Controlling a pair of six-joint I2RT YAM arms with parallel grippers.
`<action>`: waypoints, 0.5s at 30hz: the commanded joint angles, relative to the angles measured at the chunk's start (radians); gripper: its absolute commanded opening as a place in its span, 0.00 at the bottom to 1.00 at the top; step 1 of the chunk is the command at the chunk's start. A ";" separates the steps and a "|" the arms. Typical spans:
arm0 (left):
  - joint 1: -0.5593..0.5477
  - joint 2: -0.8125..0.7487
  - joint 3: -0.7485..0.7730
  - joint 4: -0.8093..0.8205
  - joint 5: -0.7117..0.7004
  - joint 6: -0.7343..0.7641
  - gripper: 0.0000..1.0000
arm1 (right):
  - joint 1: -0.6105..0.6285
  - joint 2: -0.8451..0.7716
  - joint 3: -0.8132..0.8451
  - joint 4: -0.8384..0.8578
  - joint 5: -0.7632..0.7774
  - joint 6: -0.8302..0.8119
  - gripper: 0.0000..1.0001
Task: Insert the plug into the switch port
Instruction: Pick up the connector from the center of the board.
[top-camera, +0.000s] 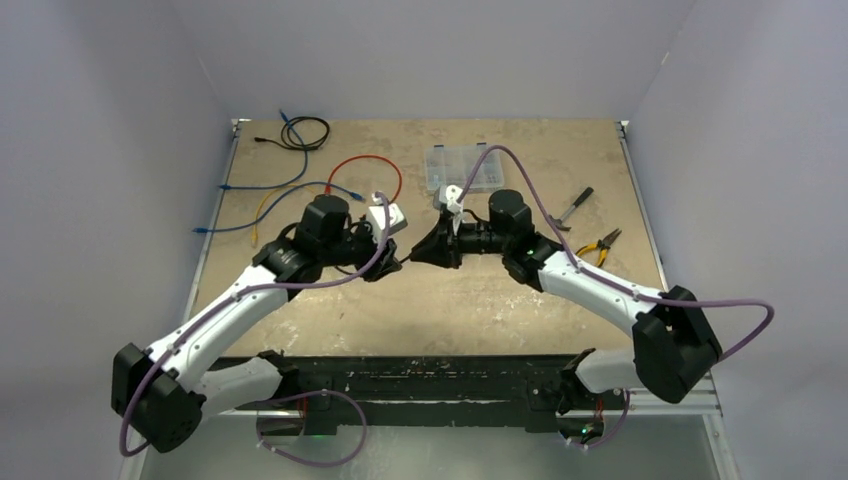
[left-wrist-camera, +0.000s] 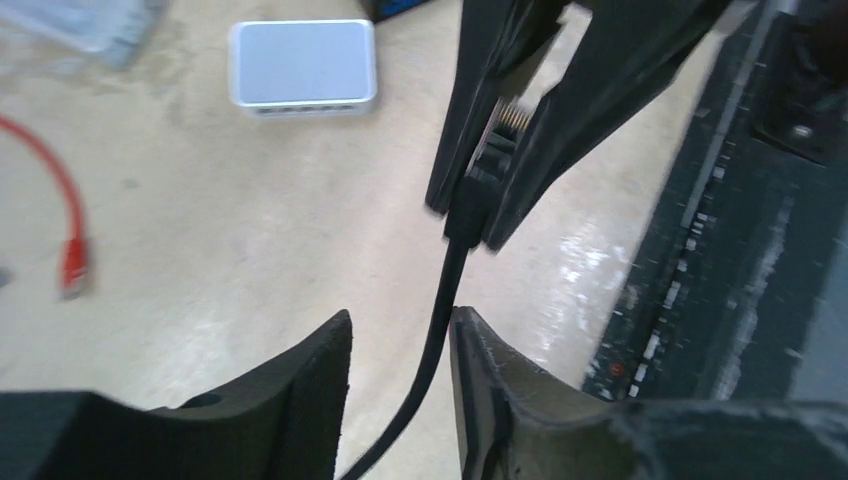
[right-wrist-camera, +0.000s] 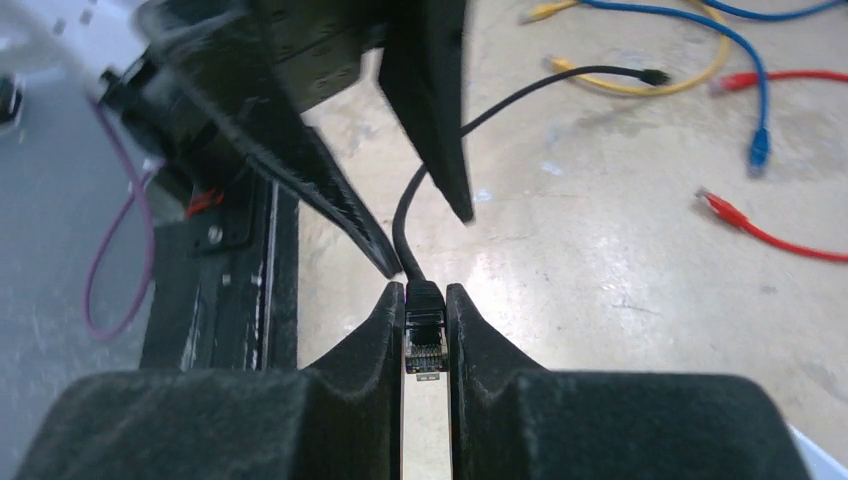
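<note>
The plug (right-wrist-camera: 425, 335) sits clamped between the fingertips of the right gripper (right-wrist-camera: 425, 295), lifted above the table (right-wrist-camera: 600, 300), its gold contacts facing back toward that wrist camera. Its black cable (right-wrist-camera: 405, 225) rises from the plug and passes between the fingers of the left gripper (left-wrist-camera: 402, 315). Those fingers stand a little apart with the cable running loose through the gap, so nothing is gripped there.

The left wrist view shows the same grip from the other side, though the plug is blurred and half covered by the right fingers. This view shows the switch (left-wrist-camera: 302, 63), a white box lying flat on the table well apart from the plug; its port side is too soft to read.

From above, the two grippers meet nose to nose near the table's middle, and they hide the plug entirely. I cannot pick out the switch there with certainty.

The right wrist view alone shows the cable's far end lying free beside a yellow cable (right-wrist-camera: 640, 88), a blue cable (right-wrist-camera: 755, 90) and a red cable (right-wrist-camera: 760, 230).
</note>
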 joint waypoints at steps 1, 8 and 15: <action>-0.011 -0.158 -0.065 0.146 -0.250 -0.015 0.42 | 0.002 -0.070 0.008 0.030 0.263 0.300 0.00; -0.035 -0.326 -0.164 0.309 -0.369 -0.007 0.47 | 0.002 -0.112 0.022 -0.004 0.404 0.668 0.00; -0.095 -0.319 -0.156 0.365 -0.409 0.065 0.47 | 0.002 -0.103 0.050 -0.085 0.496 0.923 0.00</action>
